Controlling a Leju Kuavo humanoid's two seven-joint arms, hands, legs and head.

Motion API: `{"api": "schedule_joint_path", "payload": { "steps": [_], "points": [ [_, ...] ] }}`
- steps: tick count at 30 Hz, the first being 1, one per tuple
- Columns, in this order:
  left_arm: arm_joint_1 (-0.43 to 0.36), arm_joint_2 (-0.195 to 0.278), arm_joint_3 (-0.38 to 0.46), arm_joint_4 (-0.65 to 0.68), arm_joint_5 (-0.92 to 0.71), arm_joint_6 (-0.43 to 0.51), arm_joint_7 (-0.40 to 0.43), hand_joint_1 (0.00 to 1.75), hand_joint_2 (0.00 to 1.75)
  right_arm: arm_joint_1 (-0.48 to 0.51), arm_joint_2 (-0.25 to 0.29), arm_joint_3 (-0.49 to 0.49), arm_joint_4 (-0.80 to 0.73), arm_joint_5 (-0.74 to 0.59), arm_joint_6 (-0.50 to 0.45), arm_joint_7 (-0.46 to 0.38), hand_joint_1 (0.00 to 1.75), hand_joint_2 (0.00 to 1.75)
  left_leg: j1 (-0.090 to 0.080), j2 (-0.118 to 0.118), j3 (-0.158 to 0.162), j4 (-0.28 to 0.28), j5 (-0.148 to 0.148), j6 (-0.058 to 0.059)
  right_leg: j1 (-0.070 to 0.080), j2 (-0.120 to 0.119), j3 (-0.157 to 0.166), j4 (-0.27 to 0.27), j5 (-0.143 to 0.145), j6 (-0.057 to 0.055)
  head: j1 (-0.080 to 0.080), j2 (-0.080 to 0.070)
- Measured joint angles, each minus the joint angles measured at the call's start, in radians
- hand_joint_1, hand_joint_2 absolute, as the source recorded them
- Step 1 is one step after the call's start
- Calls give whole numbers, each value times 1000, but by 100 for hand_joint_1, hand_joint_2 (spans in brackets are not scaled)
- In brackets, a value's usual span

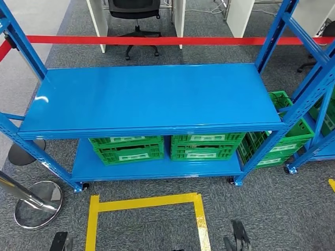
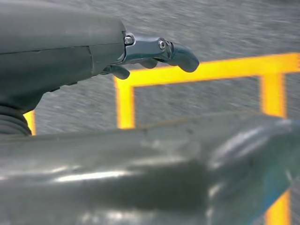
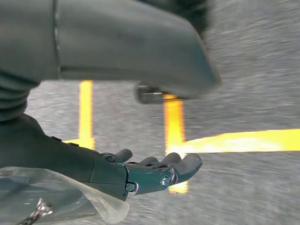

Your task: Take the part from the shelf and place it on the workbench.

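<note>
Little of the task looks done. The shelf (image 1: 150, 97) stands ahead, its top board bare; green crates (image 1: 166, 146) sit on the lower board, and no part can be made out. The left hand (image 2: 155, 51) and right hand (image 3: 155, 171) hang over the floor, fingers apart, holding nothing.

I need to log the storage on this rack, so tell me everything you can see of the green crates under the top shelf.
The green crates are slotted plastic bins with pale labels on their front faces. Two stacks of two sit side by side on the lower blue shelf, a small gap between them, upright, mostly hidden beneath the top shelf. Their contents cannot be seen. More green crates stand to the right, past the rack's upright. Nothing else touches them.
</note>
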Motion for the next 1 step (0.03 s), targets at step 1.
{"api": "schedule_joint_path", "payload": {
  "steps": [1],
  "points": [
    [-4, 1, -8, -10, 8, -2, 0, 0, 0, 10, -2, 5, 5, -4, 2, -1, 0, 175, 0, 0, 1, 0, 0, 0, 0, 0, 4, -10, 13, 1, 0, 0]
  ]
}}
